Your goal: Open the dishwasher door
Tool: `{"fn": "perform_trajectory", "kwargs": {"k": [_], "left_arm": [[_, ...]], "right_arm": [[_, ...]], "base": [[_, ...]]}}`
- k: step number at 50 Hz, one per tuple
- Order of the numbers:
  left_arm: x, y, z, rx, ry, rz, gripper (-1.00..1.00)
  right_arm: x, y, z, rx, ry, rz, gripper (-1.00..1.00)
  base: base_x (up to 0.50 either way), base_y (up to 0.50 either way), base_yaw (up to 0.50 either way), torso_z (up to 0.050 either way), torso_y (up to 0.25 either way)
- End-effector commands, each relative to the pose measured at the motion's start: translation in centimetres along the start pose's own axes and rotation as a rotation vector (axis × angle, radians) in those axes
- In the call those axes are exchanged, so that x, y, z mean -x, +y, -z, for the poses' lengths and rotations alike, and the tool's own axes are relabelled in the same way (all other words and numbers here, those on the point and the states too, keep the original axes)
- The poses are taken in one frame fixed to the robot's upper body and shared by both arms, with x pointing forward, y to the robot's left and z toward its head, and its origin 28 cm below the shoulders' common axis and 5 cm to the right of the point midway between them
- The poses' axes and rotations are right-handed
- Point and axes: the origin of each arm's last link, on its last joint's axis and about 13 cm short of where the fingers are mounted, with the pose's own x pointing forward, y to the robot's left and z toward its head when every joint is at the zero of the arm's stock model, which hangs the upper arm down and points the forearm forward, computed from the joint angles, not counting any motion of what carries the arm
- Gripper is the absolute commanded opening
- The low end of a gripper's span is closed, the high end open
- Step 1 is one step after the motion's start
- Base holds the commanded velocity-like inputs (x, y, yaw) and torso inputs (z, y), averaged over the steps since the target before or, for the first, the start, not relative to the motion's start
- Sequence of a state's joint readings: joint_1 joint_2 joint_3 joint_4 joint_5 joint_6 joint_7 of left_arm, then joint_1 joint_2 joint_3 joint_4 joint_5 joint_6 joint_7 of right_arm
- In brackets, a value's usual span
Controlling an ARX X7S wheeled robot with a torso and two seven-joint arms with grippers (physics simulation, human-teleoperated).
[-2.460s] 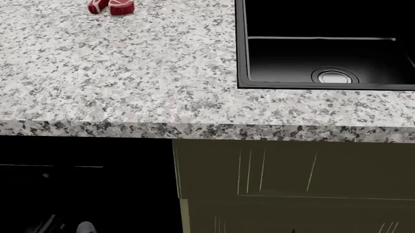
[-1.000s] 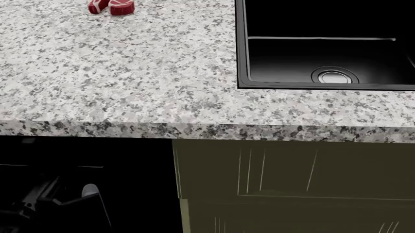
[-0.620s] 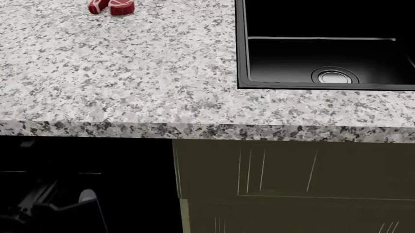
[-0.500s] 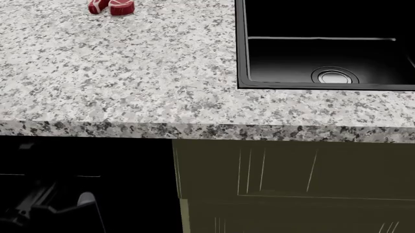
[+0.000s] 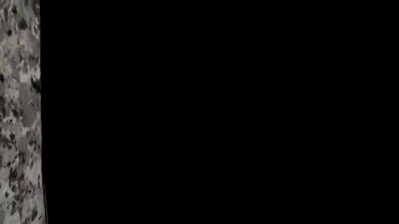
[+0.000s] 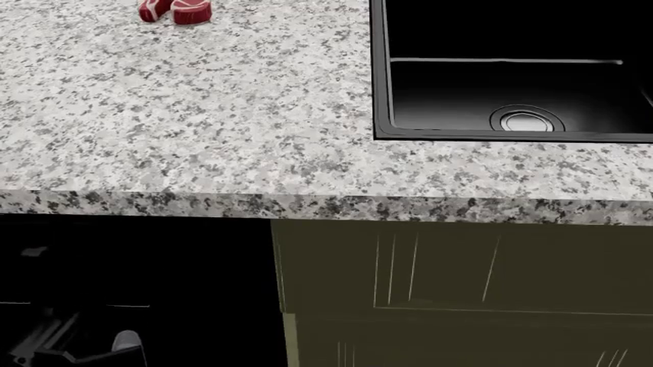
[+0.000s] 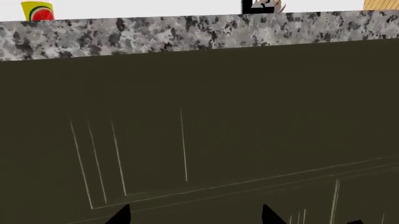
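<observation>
The dishwasher door [image 6: 194,260] is the flat black panel under the counter at lower left, with a thin pale line across it low down. It fills the left wrist view [image 5: 218,112] as plain black beside a strip of granite edge [image 5: 18,112]. My left gripper [image 6: 76,348] shows only partly at the bottom left, in front of the door; its jaws cannot be made out. My right gripper [image 7: 194,218] is open and empty, its two black fingertips [image 7: 121,215] facing the olive-green cabinet front [image 7: 199,130].
A speckled granite countertop [image 6: 204,115] overhangs the door and the olive-green cabinet [image 6: 459,275]. A black sink [image 6: 380,92] with a steel drain [image 6: 527,119] sits at right. Red meat pieces [image 6: 176,10] lie at the far edge.
In the head view the left gripper has sunk toward the bottom edge, and the pale line on the black door has moved downward with it.
</observation>
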State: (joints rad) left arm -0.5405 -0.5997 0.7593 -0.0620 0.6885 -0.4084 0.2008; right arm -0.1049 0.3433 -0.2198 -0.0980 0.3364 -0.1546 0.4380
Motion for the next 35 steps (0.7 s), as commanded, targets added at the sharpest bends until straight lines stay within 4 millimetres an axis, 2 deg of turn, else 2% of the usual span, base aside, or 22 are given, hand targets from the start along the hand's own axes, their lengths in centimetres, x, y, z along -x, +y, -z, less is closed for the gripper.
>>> {"fn": "perform_trajectory", "kwargs": {"k": [1,28,35], "left_arm": [[1.7,-1.2,-1.1,0.065,-0.035,0.103,-1.00],[6.1,-2.2,-1.2,0.190,0.012,0.222,-1.00],[7.8,-3.1,-0.9,0.209,0.040,0.255,-1.00]], "right_arm": [[0.0,0.0,0.1,-0.002,-0.001,-0.002,1.00],[0.2,-0.1,-0.2,-0.007,-0.010,0.001,1.00],[0.3,-0.1,-0.2,-0.009,-0.009,0.001,1.00]], "base": [[0.00,0.00,0.00,0.000,0.000],[0.00,0.00,0.00,0.000,0.000],[0.00,0.00,0.00,0.000,0.000]]}}
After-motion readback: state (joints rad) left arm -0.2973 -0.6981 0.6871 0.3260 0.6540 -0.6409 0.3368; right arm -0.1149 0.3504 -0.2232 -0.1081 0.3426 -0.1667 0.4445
